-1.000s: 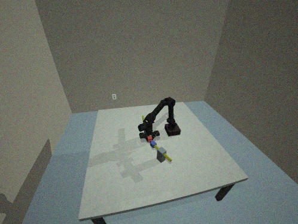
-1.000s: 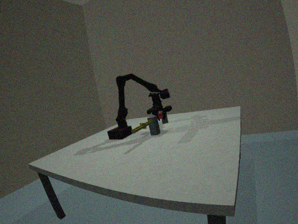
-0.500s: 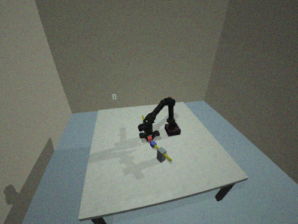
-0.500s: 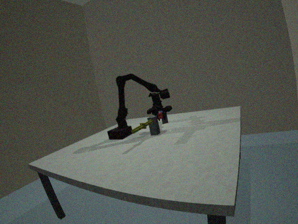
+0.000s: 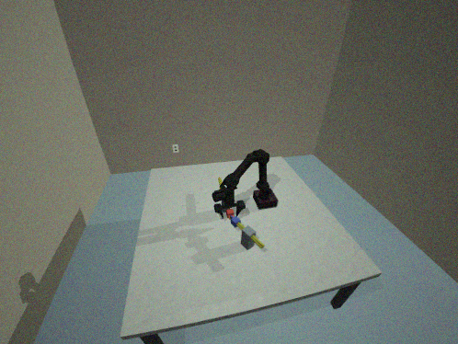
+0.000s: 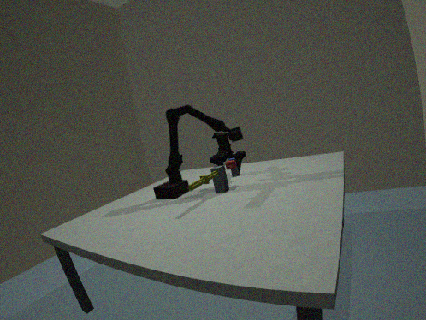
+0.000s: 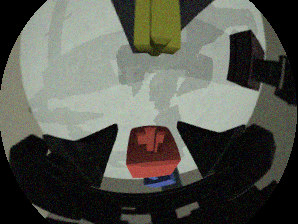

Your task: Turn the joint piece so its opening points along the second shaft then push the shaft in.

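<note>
The red joint piece (image 5: 230,212) (image 6: 231,164) (image 7: 152,147) has a cross-shaped opening that faces the second shaft's end in the wrist view. Exact alignment is hard to tell. A blue hinge part (image 5: 235,222) (image 7: 161,181) joins it to the fixed yellow shaft (image 5: 257,242), held by a grey block (image 5: 247,240). The second yellow shaft (image 5: 220,180) (image 6: 203,180) (image 7: 157,25) runs through the other grey block (image 6: 221,180), its end apart from the red piece. My gripper (image 7: 148,125) is open, with one finger on each side of the red piece and gaps between.
The arm's dark base (image 5: 265,199) (image 6: 171,189) (image 7: 245,60) stands on the table (image 5: 184,294) (image 6: 257,240) beside the second shaft. That shaft has a ribbed yellow part (image 6: 205,180) behind its block. Shadows of the arm and blocks lie across the table.
</note>
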